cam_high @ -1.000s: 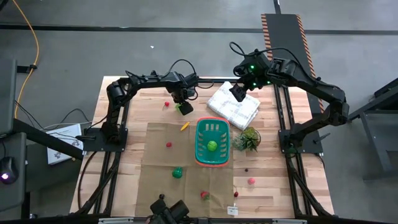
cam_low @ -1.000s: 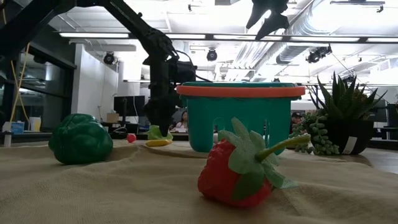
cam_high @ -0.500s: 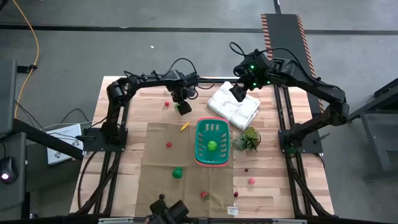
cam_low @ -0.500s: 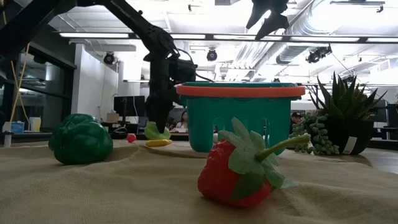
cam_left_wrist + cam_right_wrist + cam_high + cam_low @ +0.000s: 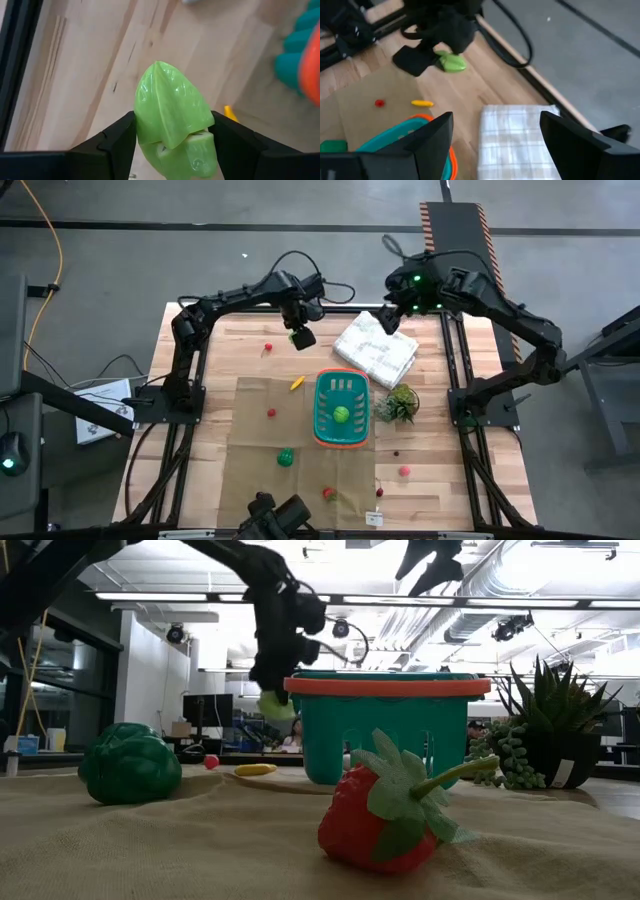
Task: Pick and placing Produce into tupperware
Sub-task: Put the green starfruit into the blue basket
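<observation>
While the right arm waits high over the far side of the surface, above the white cloth bundle (image 5: 376,349), the left end effector (image 5: 299,337) holds a light green leafy piece of produce (image 5: 172,112) lifted clear of the wood. In the left wrist view the two dark fingers (image 5: 117,140) press against either side of the piece, which fills the gap between them. The low view shows the green piece (image 5: 276,705) hanging in the air just beside the orange-pink rim of the teal basket (image 5: 385,725), at about rim height. The step in hand looks like the carry: the piece has been picked and now has to travel to the basket. Seen from above, the basket (image 5: 343,410) sits nearer the front of the surface than the left end effector and slightly toward the right arm's side, with a small yellow piece (image 5: 297,383) lying between them. One round green piece (image 5: 341,415) already rests inside the basket. The next move probably calls for bringing the held piece over the basket's opening, keeping it above the rim, then parting the fingers. The right end effector (image 5: 391,320) stands wide apart and holds nothing. A dark green round piece (image 5: 130,763) and a strawberry (image 5: 385,805) lie on the tan cloth (image 5: 250,430), not yet collected.
</observation>
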